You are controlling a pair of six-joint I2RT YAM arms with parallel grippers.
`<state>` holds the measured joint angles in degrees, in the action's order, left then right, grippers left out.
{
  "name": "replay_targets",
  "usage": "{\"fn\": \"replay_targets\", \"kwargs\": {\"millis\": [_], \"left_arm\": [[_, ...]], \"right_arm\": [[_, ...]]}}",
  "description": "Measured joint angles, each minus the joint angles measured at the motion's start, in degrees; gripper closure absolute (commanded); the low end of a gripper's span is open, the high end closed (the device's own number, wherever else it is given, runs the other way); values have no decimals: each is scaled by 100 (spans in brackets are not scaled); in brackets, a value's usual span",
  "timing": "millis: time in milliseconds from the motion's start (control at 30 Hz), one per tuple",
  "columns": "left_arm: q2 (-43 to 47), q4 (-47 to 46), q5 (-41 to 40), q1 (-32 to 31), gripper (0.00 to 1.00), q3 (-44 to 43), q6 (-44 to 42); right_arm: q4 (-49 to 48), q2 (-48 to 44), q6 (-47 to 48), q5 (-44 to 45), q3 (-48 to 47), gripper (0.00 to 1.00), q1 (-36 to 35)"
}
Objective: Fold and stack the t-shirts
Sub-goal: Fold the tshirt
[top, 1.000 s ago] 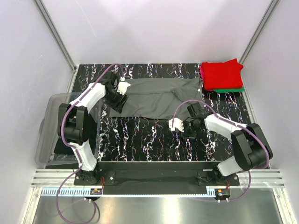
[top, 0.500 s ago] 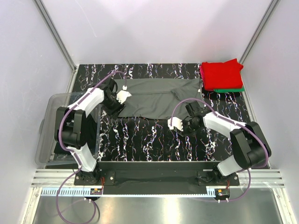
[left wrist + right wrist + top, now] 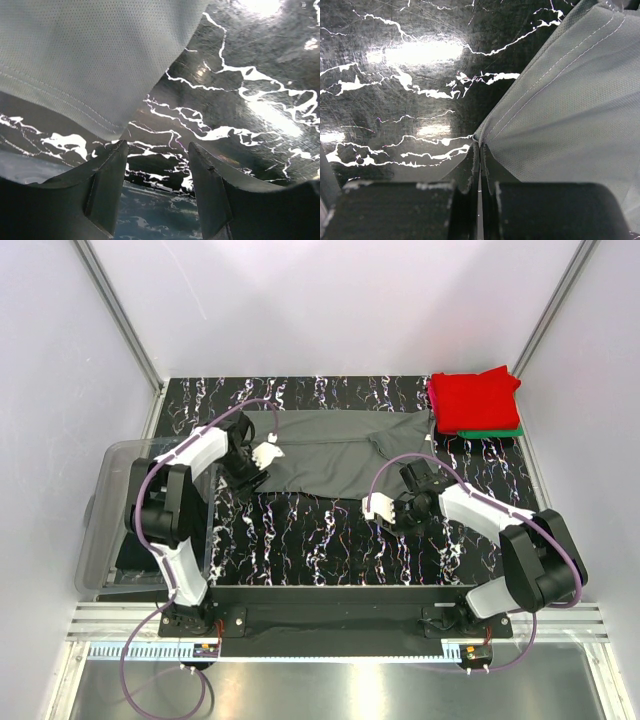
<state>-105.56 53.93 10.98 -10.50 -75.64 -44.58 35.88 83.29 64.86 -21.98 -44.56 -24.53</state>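
The black, white-veined table (image 3: 320, 540) carries the dark grey cloth t-shirt (image 3: 330, 445), spread flat across its middle. A folded red t-shirt (image 3: 475, 398) sits on a green one (image 3: 500, 433) at the far right corner. The right gripper (image 3: 479, 152) is clenched on only a thin hem corner, which could slip out under a pull. The left gripper (image 3: 157, 147) is partly open just beside the opposite corner, holding nothing. A one-sided lift would likely drag the shirt askew.

Spread t-shirt (image 3: 330, 452): on table (image 3: 300, 530), far half, centre. Folded t-shirt stack (image 3: 475, 397): far right corner. Tub (image 3: 100, 540): off table's left edge, near side.
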Motion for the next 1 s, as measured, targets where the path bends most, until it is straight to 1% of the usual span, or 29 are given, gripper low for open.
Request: {"fn": "replay_targets", "kwargs": {"millis": [233,367,567,800,867,900,933,1000], "left_arm": [[-326,-181,-153,0,43,-50,-46],[-407,-243,-221,0,47,-133,-50],[-417,-306,-317,0,51,-221,-157],[-671,-310,-424,0,53,-269,-256],[-702,-304,-483,0,57,-291,-280],[-708,-302,-503,0,62,-297,-295],[-719,-306,-525,0,70,-304,-302],[-748,-304,-568,0,81,-341,-323]], "right_arm": [[0,2,-15,7,0,100,-2],[2,2,-20,9,0,100,-2],[2,11,-31,9,0,100,-2],[2,37,-63,42,0,100,-2],[2,52,-63,50,0,100,-2],[2,66,-66,52,0,100,-2],[2,83,-76,55,0,100,-2],[2,114,-125,83,0,100,-2]]}}
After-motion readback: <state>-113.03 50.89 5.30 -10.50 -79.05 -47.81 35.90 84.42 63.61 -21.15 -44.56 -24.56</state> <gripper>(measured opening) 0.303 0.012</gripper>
